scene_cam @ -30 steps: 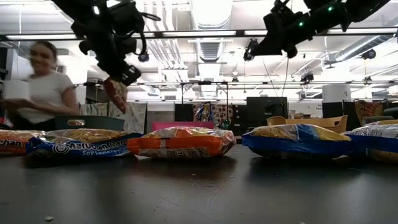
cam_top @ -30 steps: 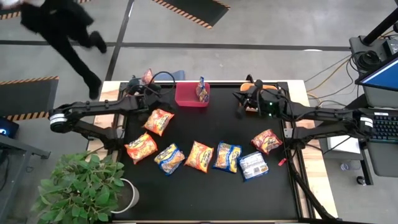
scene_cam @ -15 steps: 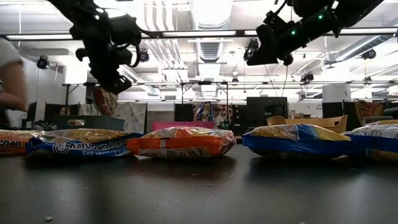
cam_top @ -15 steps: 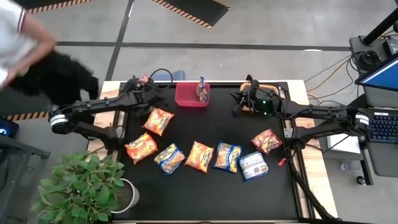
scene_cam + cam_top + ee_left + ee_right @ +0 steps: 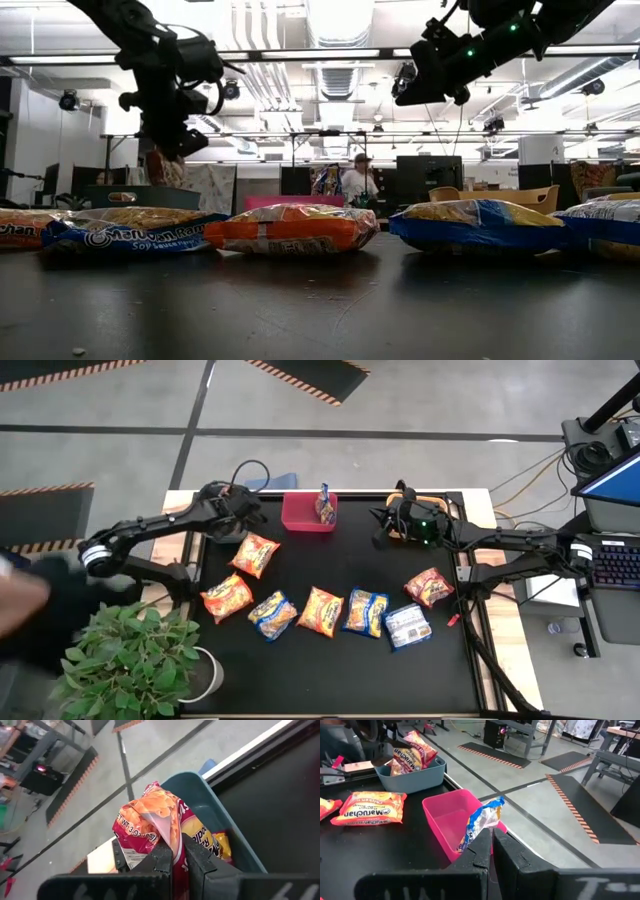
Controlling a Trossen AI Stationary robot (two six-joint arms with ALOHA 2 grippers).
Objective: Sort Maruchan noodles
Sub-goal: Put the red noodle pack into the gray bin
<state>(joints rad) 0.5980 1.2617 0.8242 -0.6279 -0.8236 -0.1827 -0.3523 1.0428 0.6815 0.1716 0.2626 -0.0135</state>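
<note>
Left pincer (image 5: 177, 851) clamped on a red crinkly plastic noodle packet (image 5: 150, 822), held above the blue-grey plastic bin (image 5: 227, 827) at the worktop's (image 5: 330, 560) far left corner; another packet lies inside it. Right pincer (image 5: 491, 845) closed, empty, near the pink plastic bin (image 5: 445, 817) with a blue-and-white packet (image 5: 482, 820) upright against its wall. Seven packets (image 5: 320, 610) lie flat mid-worktop.

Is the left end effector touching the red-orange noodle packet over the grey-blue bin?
Touching. The left wrist view shows the left end effector pinched shut on the red-orange noodle packet, which stands up out of the grey-blue bin.
</note>
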